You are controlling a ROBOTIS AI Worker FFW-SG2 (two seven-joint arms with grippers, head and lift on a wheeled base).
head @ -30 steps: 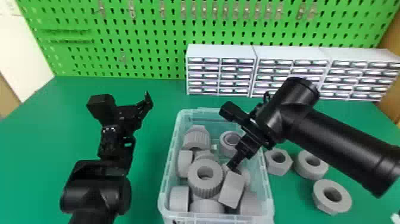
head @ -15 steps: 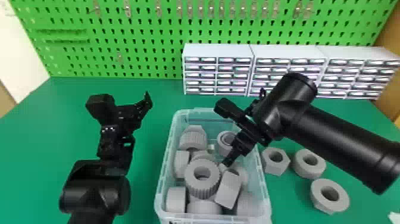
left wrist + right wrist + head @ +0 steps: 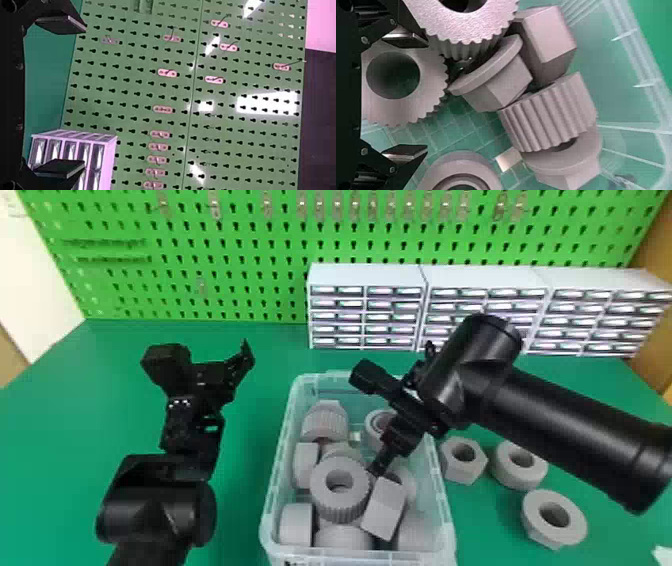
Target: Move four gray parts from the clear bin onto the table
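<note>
part (image 3: 429,93), gray and toothed, shows between spread fingers of right gripper (image 3: 376,468), released, inside clear bin (image 3: 360,557).

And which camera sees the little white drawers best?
The head view: it shows the little drawers in three white blocks, side by side, though the right arm covers some. The left wrist view catches a corner of them, lying sideways, partly behind a finger of the left gripper.
</note>
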